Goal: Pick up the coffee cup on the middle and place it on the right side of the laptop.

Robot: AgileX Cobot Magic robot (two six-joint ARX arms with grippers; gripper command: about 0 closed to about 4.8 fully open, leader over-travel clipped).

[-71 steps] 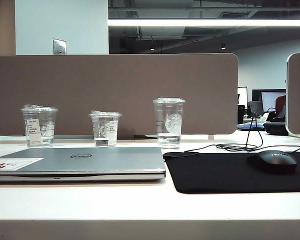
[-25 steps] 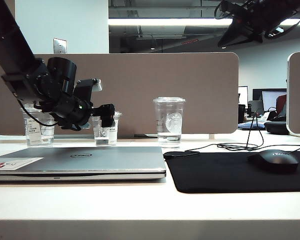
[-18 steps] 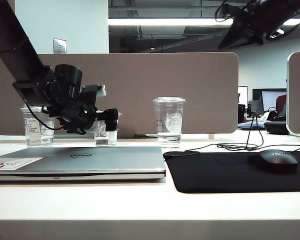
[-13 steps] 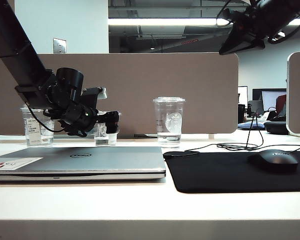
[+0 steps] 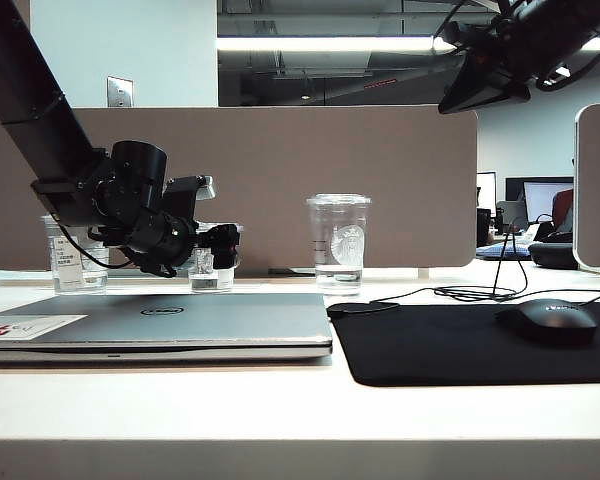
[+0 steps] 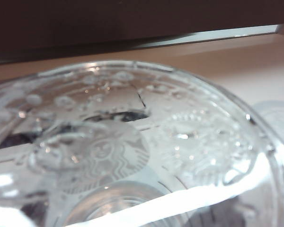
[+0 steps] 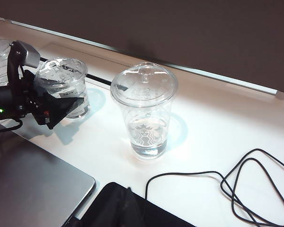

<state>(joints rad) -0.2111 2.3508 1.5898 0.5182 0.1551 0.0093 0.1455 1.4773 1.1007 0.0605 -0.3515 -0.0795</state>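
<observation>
The coffee cup (image 5: 208, 273) is short and clear with a crinkled lid, and it stands on the desk behind the laptop (image 5: 180, 320), in the middle of the three cups. My left gripper (image 5: 221, 246) is level with it and open. One dark finger (image 7: 61, 108) lies along the cup's near side, and the cup (image 7: 61, 74) sits between the jaws. The cup's lid (image 6: 132, 137) fills the left wrist view. My right gripper (image 5: 483, 82) hangs high at the upper right, far from the cups, and its jaws do not show clearly.
A taller clear cup with a round logo (image 5: 337, 245) stands to the right of the middle one. A wider short cup (image 5: 75, 265) stands to its left. A black mouse pad (image 5: 460, 345) with a mouse (image 5: 545, 322) and cable (image 5: 480, 293) lies right of the laptop. A brown divider (image 5: 280, 170) backs the desk.
The left arm has come down and forward, so its gripper moved from out of view to around the middle cup. The right arm has come down too, but is still overhead.
</observation>
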